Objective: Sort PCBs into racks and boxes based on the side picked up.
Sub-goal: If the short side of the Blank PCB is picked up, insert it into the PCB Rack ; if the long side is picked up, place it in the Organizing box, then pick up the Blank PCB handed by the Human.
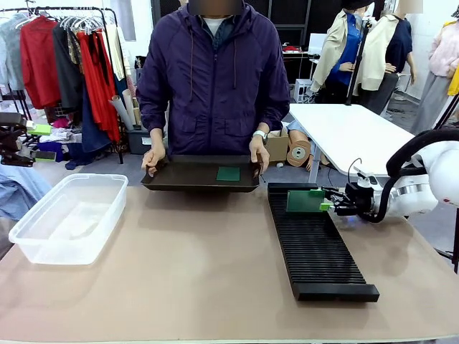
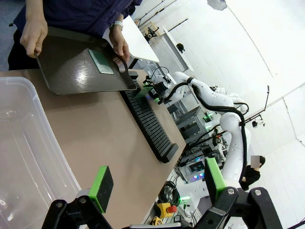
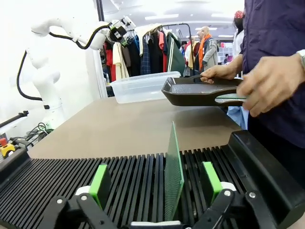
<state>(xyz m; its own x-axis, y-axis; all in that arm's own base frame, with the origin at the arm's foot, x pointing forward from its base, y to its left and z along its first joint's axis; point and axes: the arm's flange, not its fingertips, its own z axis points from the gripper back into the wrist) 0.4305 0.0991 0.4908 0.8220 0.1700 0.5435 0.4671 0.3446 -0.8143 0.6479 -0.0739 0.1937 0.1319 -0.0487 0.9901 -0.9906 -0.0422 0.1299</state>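
**PCB** (image 3: 174, 176): thin green board, upright on edge in a slot at the far (person's) end of the rack (image 1: 319, 254). It stands betw. the green pads (image 3: 100, 183) of the R gripper (image 3: 155, 180). The pads are spread wide, w/ a gap on each side of the board and neither touching it.

**Second PCB** (image 1: 228, 173): lies flat on the black handled tray (image 1: 183, 179), toward its rack-side end.

**Rack**: long, black, slotted. Sits on the robot's right half of the table (image 1: 201, 287), running near to far.

**Box** (image 1: 68, 215): clear tub w/ rolled rim, on the robot's left side of the table, well apart from the rack.

**Tray**: held by the person at the far table edge, one hand (image 1: 153, 162) at the box-side end, other hand (image 1: 258, 152) at the rack-side end. The rack-side corner is just beside the rack's far end.

**L gripper** (image 2: 157, 183): raised above the table near the box, fingers wide apart.
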